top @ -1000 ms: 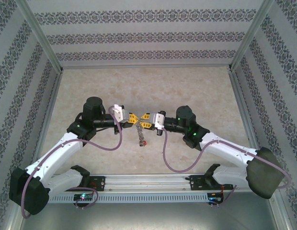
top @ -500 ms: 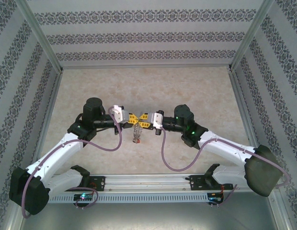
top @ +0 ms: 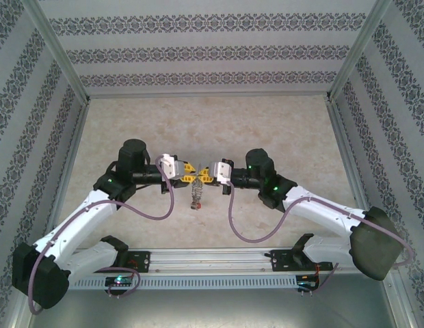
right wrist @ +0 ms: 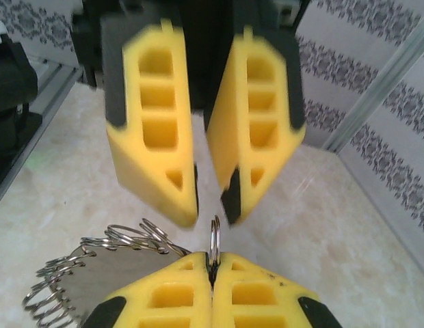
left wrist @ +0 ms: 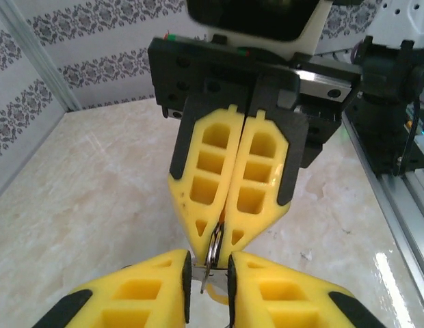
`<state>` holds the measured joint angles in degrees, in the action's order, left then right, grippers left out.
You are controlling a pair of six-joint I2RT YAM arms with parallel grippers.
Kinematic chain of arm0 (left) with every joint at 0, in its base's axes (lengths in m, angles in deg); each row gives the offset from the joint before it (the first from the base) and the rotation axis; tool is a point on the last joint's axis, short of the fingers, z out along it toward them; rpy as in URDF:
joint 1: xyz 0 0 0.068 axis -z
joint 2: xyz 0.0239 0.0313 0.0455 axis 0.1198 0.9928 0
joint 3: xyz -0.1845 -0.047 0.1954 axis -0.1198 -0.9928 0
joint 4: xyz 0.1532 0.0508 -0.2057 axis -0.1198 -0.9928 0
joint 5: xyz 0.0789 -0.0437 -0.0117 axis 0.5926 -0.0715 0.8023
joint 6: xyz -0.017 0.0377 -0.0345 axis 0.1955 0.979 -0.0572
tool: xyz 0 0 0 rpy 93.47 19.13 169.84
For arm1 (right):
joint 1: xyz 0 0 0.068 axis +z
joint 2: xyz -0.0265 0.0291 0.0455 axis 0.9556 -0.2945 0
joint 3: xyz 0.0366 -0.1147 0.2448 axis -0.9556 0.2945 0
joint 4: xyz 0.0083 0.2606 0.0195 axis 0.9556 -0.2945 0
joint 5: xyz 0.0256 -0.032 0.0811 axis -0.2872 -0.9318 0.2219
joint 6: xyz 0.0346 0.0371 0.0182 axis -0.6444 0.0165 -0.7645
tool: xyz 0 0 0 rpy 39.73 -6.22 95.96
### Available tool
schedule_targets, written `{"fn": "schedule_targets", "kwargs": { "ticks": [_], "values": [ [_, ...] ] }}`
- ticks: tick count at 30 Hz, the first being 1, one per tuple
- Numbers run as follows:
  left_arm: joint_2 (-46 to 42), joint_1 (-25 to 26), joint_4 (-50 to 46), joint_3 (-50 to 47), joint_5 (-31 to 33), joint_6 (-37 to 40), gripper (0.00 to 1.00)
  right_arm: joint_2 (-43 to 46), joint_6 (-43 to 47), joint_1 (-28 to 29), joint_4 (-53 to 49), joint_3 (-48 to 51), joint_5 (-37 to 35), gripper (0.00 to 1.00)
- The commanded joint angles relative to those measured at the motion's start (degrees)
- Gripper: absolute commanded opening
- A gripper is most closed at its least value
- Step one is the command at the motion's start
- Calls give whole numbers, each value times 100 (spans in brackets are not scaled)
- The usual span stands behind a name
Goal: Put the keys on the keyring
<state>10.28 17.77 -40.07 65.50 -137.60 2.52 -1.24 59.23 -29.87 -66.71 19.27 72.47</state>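
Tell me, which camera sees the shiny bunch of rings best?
Right wrist: the bunch of rings looks big and close. From the top view it is a tiny dangling clump; the left wrist view shows one ring edge-on.

A robot test booth: patterned wall panels in a metal frame at nine, twelve and three o'clock, marble-look table, two robot arms on a rail at six.

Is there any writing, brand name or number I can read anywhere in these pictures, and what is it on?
None can be read.
The wallpaper bears only a pattern.
The yellow fingers are bare.
The bunch of keys is too small to tell.
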Motion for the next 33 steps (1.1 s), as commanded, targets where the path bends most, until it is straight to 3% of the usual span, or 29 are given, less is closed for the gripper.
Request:
{"fn": "schedule_targets", "kwargs": {
  "ticks": [1,12,21,33],
  "values": [
    [-159,102,-1154,365,213,838,25,113,293,21,-730,-460,-226,0],
    [-18,137,-1113,351,341,730,31,-21,983,123,-2581,-1257,-683,0],
    [143,173,533,-199,116,-260,31,-303,1069,115,-3893,-1904,-864,0],
    [455,291,1835,-849,255,-946,31,-756,900,28,-5143,-2661,-899,0]
  ]
}}
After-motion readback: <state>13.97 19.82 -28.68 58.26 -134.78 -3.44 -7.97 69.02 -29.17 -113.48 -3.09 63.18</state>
